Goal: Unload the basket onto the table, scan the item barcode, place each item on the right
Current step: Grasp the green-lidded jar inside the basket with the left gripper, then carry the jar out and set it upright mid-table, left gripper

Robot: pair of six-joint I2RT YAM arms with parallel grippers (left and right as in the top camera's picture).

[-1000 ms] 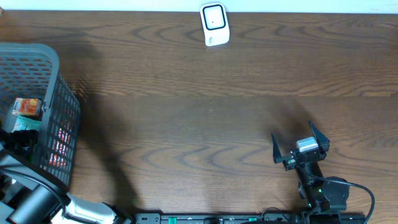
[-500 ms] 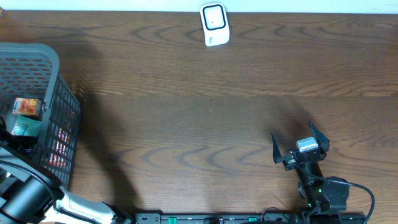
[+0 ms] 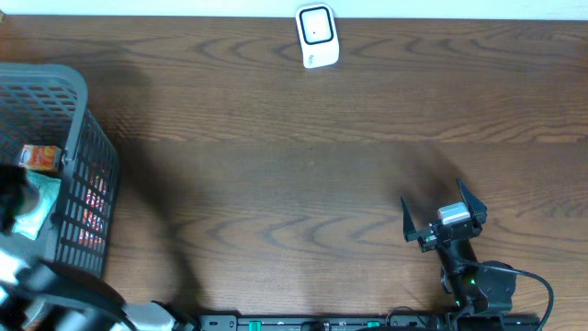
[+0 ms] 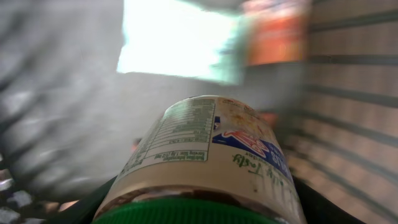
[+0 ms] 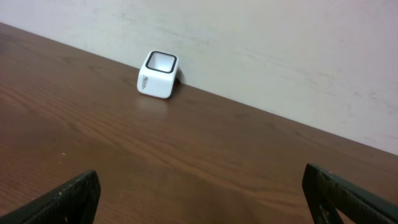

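The item is a jar (image 4: 205, 149) with a green lid, a pale label and a nutrition panel. It fills the left wrist view, and my left gripper (image 4: 199, 208) is shut on it near the lid, with a black finger on each side. No barcode shows on the faces I see. From overhead the jar is a pale, blurred shape (image 3: 35, 204) inside the grey basket (image 3: 83, 101). The white scanner (image 3: 318, 36) stands at the table's far edge and also shows as a scanner (image 5: 158, 74) in the right wrist view. My right gripper (image 3: 444, 213) rests open and empty near the front right.
An orange carton (image 3: 40, 157) lies in the basket beside the jar. The basket's mesh wall (image 4: 354, 93) rises close on the right of the held jar. A pale wall (image 5: 280, 50) stands behind the scanner.
My left gripper has closed on the jar inside the basket, and the jar now looks larger and blurred from overhead. The right arm has not moved.
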